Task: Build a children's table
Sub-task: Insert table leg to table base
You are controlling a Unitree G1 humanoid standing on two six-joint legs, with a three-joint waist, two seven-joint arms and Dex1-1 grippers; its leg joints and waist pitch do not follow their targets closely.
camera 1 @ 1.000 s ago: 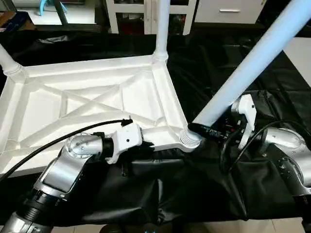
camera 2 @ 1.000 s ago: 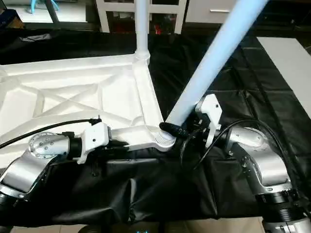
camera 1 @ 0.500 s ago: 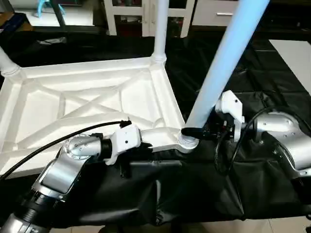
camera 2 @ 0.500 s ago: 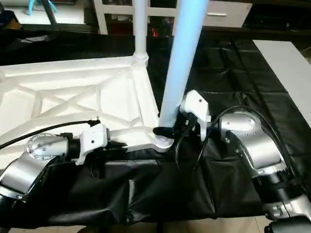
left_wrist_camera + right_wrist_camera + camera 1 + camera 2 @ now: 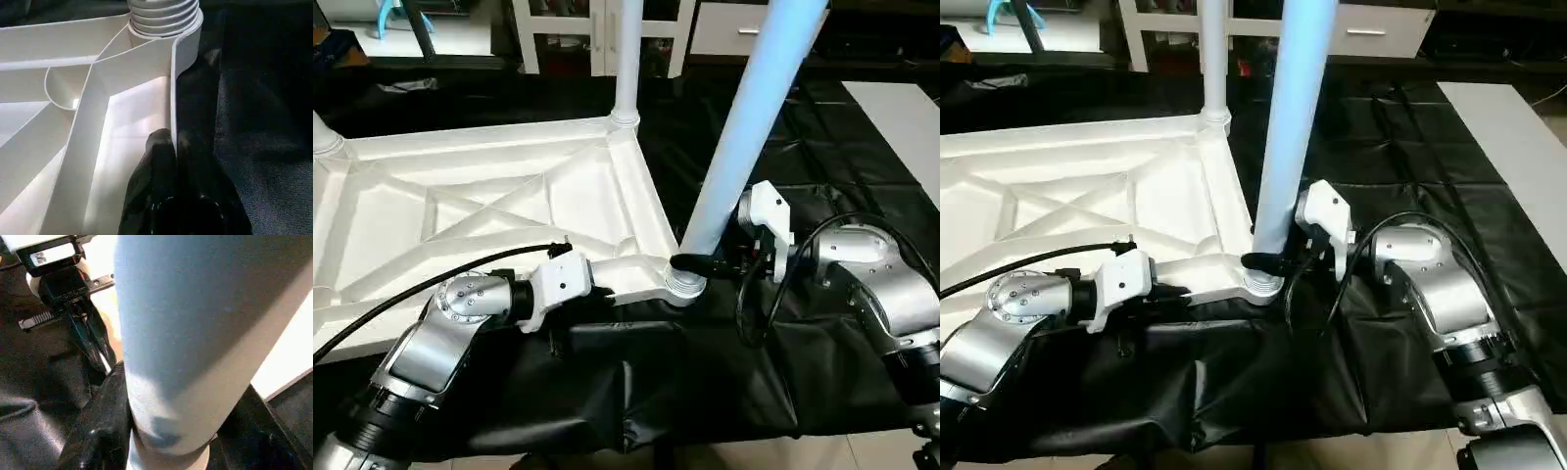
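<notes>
The white tabletop [image 5: 489, 196] lies upside down, X-ribs up, on the black-draped work table. One tube leg [image 5: 626, 59] stands in the far right corner and another leg [image 5: 321, 137] in the far left corner. My right gripper [image 5: 690, 262] is shut on the lower end of a third leg [image 5: 754, 108]. That leg stands nearly upright, its foot at the threaded near right socket [image 5: 685, 284]. In the right wrist view black fingers [image 5: 105, 421] flank the tube. My left gripper [image 5: 173, 142] is shut on the tabletop's near rim, just left of that socket.
Black cloth [image 5: 705, 372] hangs in folds over the table's near edge. White cabinets [image 5: 597, 29] stand behind the table. A flat white panel [image 5: 901, 108] lies at the right. A black cable [image 5: 411, 294] runs over the tabletop to my left wrist.
The held leg has swung from a strong lean to the right up to nearly upright over the near right socket, and my right arm moved left with it. The left gripper stayed on the rim.
</notes>
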